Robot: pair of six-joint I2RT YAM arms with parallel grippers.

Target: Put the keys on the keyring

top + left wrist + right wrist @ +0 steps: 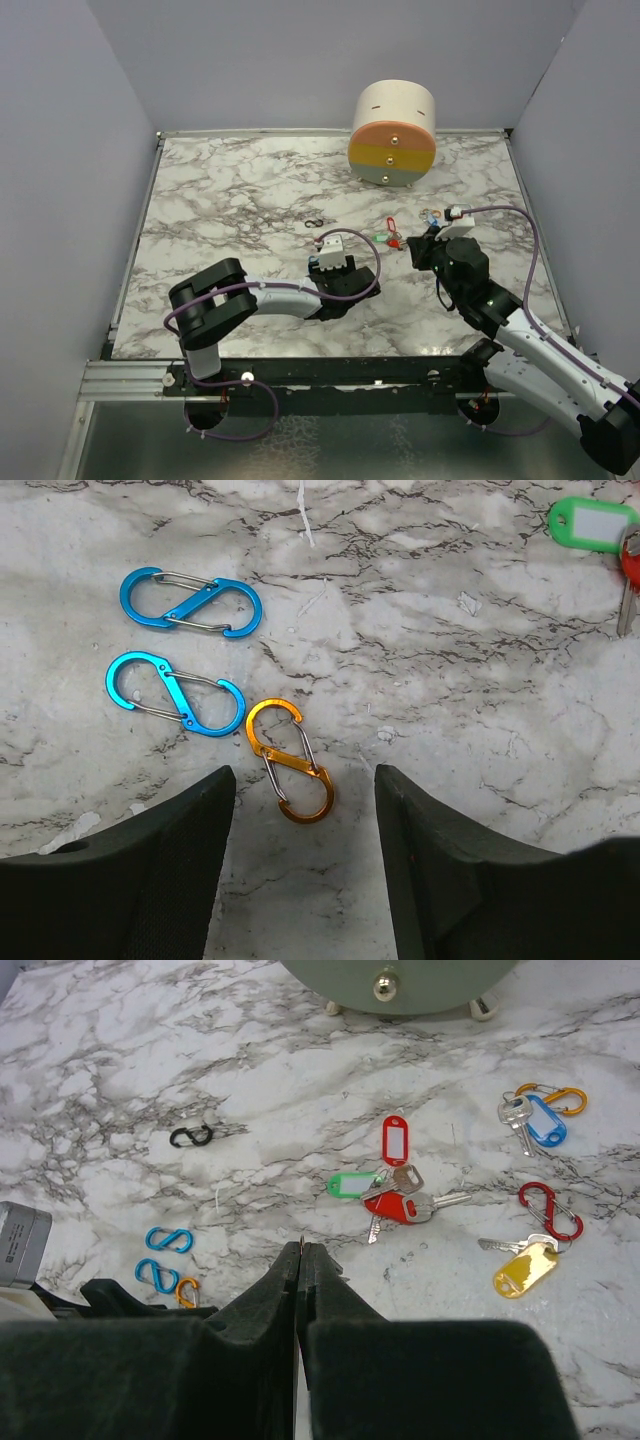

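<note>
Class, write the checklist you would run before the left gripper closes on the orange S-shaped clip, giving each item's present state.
1. Left gripper open: ok.
2. Orange S-shaped metal clip between its fingers: ok.
3. Nearer blue S-shaped metal clip apart from the orange one: cannot tell, they nearly meet.
4. Right gripper shut: ok; empty: cannot tell.
5. Red-headed metal key unheld on the white marble table: ok.
</note>
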